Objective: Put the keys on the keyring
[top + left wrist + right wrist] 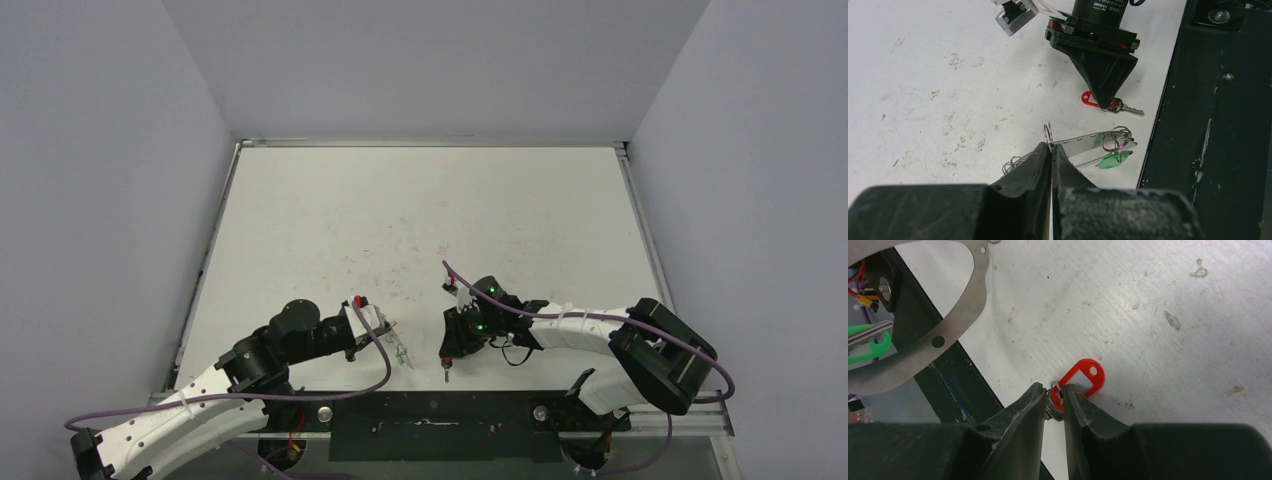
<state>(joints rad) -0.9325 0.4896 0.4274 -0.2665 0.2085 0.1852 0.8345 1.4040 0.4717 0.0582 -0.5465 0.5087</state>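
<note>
The left gripper is seen well above the near part of the white table, its two fingers pressed together with no gap. The near end of the keyring, a thin silvery loop, is pinched between their tips. From there the loop is stretched out to the right, well above the surface. At its far end a cluster of small split rings is gathered, and the green-tagged key is hung there; only the tag is clearly made out, the blade being hard to tell from the rings. Just beyond, the black base plate is met.

Further right, the right gripper is pointed down at the table, its fingers drawn to a narrow slot. The small ring of the red-tagged key is seen in that slot. The red tag is laid flat on the table, near the keyring but apart from it.
</note>
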